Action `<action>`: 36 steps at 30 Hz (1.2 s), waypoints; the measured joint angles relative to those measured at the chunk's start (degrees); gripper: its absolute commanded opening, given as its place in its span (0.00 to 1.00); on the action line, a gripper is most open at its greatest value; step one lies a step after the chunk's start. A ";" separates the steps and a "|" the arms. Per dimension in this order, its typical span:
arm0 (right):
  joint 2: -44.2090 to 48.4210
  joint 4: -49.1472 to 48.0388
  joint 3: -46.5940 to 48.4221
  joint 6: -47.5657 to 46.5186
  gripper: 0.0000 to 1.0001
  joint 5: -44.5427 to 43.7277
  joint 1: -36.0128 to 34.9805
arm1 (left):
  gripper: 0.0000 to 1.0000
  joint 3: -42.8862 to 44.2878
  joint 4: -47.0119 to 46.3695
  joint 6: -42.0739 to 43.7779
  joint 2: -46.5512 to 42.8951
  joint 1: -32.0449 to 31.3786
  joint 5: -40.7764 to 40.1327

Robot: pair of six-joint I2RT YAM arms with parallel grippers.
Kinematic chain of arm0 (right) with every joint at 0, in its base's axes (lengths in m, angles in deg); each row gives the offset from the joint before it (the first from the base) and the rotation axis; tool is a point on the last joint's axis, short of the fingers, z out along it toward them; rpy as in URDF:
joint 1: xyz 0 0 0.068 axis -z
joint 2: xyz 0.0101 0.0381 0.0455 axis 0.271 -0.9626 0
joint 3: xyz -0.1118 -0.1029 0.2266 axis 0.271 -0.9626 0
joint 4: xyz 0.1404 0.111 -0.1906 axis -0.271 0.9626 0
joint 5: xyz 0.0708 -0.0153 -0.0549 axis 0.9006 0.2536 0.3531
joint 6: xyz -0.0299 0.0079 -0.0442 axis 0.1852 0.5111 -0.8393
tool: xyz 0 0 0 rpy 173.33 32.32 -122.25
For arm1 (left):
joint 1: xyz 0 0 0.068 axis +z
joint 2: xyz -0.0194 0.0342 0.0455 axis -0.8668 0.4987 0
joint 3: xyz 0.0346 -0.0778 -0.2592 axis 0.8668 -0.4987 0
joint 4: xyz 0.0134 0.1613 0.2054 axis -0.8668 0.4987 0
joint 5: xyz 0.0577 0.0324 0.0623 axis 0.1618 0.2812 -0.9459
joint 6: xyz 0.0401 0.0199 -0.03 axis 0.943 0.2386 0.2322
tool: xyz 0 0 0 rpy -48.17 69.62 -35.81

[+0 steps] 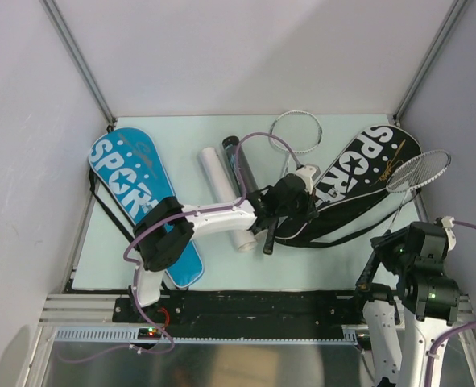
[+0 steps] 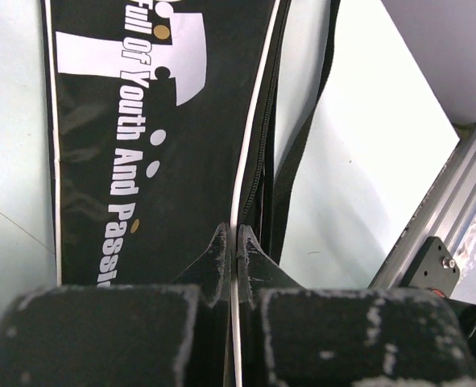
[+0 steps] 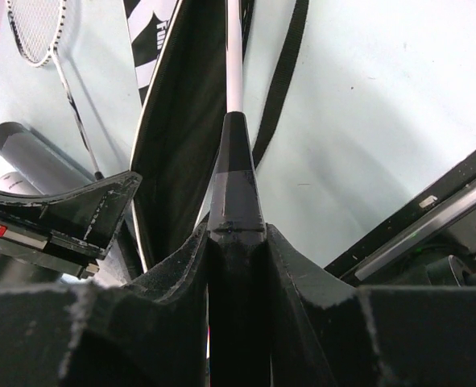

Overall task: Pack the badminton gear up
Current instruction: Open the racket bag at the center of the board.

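Note:
My left gripper [image 1: 299, 208] is shut on the white-piped edge of the black "SPORT" cover [image 1: 358, 179], near its narrow end; in the left wrist view the gripper [image 2: 236, 242] pinches that piping over the cover [image 2: 141, 145]. My right gripper [image 1: 388, 244] is shut on the black handle [image 3: 236, 185] of a silver-framed racket [image 1: 419, 169], whose head hangs over the cover's right end. A second silver racket [image 1: 295, 133] lies at the back. The blue cover [image 1: 137, 197], white tube [image 1: 225, 197] and black tube [image 1: 238, 161] lie on the table. No light-blue rackets or shuttlecocks show.
The cover's black strap [image 3: 282, 89] loops on the pale green table [image 1: 342, 258]. Grey walls and metal posts [image 1: 427, 56] close in the back and sides. A black rail [image 1: 262, 302] runs along the near edge. The left gripper [image 3: 60, 218] shows in the right wrist view.

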 measured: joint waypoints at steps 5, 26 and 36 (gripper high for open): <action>1.18 0.15 -0.17 0.92 0.00 -0.07 0.00 | 0.00 0.00 -0.02 -1.49 -1.05 0.42 -0.09; 3.98 5.77 2.40 0.98 0.00 -4.00 -0.50 | 0.00 0.00 0.13 -5.92 -1.14 0.37 -5.25; 3.30 7.43 3.45 -1.86 0.00 -5.84 -0.68 | 0.00 0.00 1.79 -7.58 -2.10 0.42 -8.48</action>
